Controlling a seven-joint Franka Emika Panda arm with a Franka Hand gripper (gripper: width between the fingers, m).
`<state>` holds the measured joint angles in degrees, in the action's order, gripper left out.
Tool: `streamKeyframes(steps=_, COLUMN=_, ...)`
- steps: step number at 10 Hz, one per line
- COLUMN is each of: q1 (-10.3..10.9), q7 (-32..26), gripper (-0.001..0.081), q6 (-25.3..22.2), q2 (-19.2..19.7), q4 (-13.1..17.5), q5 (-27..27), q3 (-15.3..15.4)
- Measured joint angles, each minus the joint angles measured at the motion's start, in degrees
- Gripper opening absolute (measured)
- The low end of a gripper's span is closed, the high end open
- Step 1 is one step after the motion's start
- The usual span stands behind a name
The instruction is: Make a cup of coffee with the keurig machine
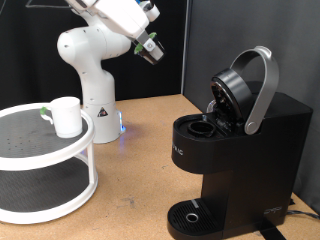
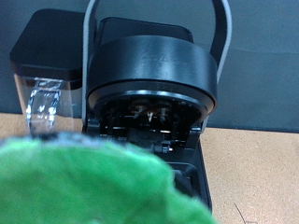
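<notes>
Nearest in the wrist view: a blurred green mass (image 2: 89, 182) is filling the lower part of the frame, right at the camera and blocking the base of the machine; what it is cannot be told.

Behind it, one keurig machine (image 1: 235, 150) is standing on the wooden table (image 1: 140, 165) with its silver-grey lid handle (image 1: 262, 85) swung up, and the round brew head (image 2: 154, 79) is gaping open over the pod chamber (image 1: 200, 128). One clear water tank (image 2: 45, 98) is sitting beside the head.

Exterior view, left: one white two-tier round shelf (image 1: 45, 165) is carrying one cup (image 1: 66, 116) on its upper tier, well apart from the machine.

Farther back, one white arm base (image 1: 90, 85) is standing on the table. The gripper (image 1: 151, 47) is hanging high in the air between shelf and machine, touching neither; whether its fingers are parted or gripping anything cannot be told.
</notes>
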<state>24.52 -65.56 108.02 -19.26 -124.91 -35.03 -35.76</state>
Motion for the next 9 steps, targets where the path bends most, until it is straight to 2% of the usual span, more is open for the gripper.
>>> streamKeyframes(steps=1, q1=0.0, q7=1.7, gripper=0.0461, q6=0.9, q2=0.0, q4=0.0, q5=0.0, q3=0.5)
streamKeyframes(steps=4, q1=0.1, q7=2.3, gripper=0.0461, q6=3.7, q2=0.0, q4=-0.1, q5=-0.1, q3=2.1)
streamKeyframes(steps=9, q1=0.4, q7=2.2, gripper=0.0461, q6=4.2, q2=0.0, q4=-0.1, q5=-0.8, q3=3.6)
